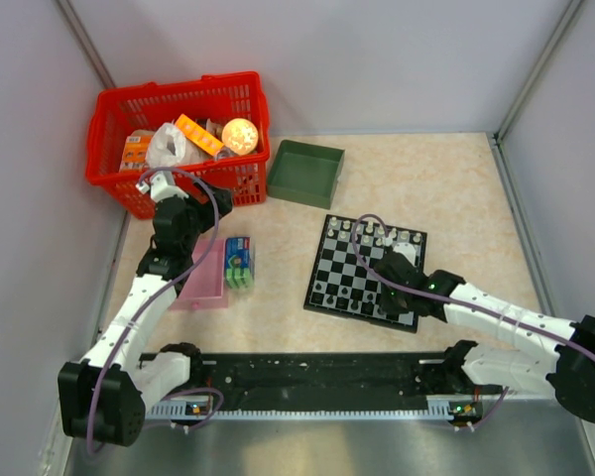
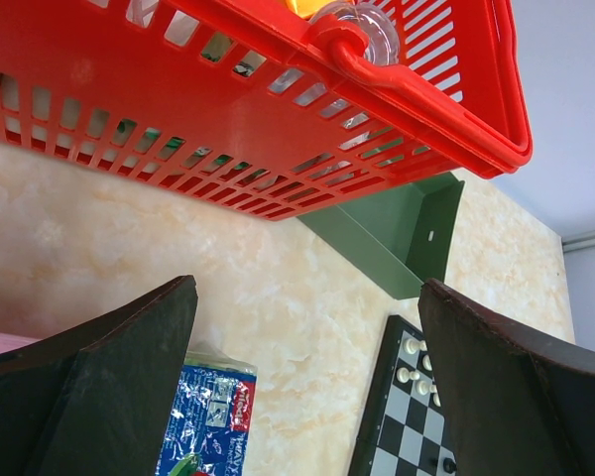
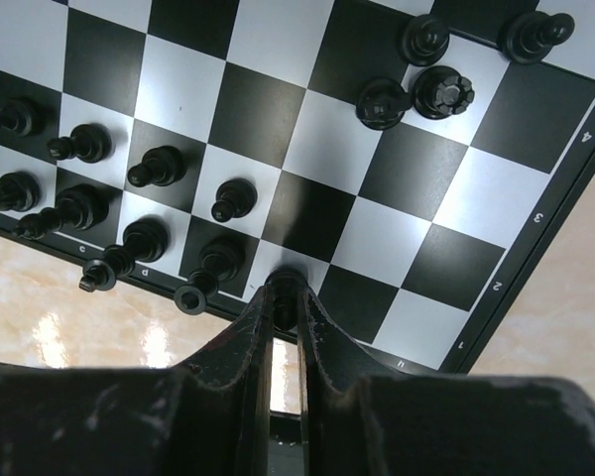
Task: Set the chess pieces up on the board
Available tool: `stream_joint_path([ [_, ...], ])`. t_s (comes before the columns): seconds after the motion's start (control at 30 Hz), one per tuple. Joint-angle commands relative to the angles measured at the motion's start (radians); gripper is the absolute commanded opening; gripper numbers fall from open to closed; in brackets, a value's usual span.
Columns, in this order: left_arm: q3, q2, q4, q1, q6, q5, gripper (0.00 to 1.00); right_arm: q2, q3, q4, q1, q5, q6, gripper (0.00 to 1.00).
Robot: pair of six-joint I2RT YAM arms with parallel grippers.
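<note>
Right wrist: black piece (image 3: 286,281) pinched at board (image 3: 307,129) edge

I'm seeing the right gripper (image 3: 285,297) squeezing that black piece on the board's near edge row (more black pieces (image 3: 159,166) are standing beside it). The left gripper (image 2: 307,288) is hanging wide open, empty, by the basket (image 2: 278,149).

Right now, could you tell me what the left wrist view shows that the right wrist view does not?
Only the left wrist view: the red basket, the green tray, a blue packet, white pieces and the open left tool.
Only the right wrist view: rows of black pieces, and the right tool shut on a black piece at the edge of the board.
Both: the board and the tabletop.
</note>
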Motion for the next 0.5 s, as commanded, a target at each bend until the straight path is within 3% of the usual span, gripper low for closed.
stream_joint_path([
  [0.0,-0.007,-0.008,0.055,0.005,-0.012,0.012,0.99,-0.003,0.001,0.050,0.019,0.019,0.024,0.07],
  [0.47,-0.010,-0.002,0.060,0.005,-0.009,0.010,0.99,0.009,0.007,0.032,0.023,0.002,-0.007,0.09],
])
